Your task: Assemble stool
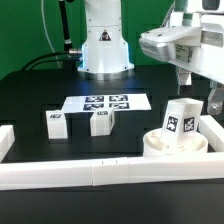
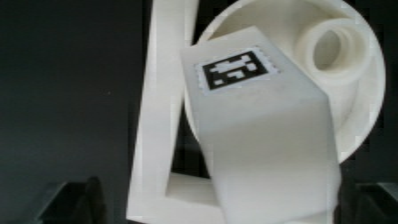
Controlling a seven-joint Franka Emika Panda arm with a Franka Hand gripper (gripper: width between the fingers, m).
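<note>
The round white seat (image 1: 160,148) lies at the exterior view's right, against the front rail. One white leg block (image 1: 180,122) with a tag stands on it, a little tilted. Two more leg blocks (image 1: 56,122) (image 1: 101,122) stand on the black table at the left. My gripper (image 1: 198,92) hangs just above and behind the standing leg, jaws apart, holding nothing. In the wrist view the leg (image 2: 249,110) fills the middle, with the seat (image 2: 338,60) beyond it. My dark fingertips (image 2: 71,205) show at both lower corners, wide of the leg.
The marker board (image 1: 105,102) lies flat at the table's middle, in front of the arm's base (image 1: 104,50). Long white rails run along the front (image 1: 100,172) and the left (image 1: 6,140). One rail shows in the wrist view (image 2: 164,100) beside the leg.
</note>
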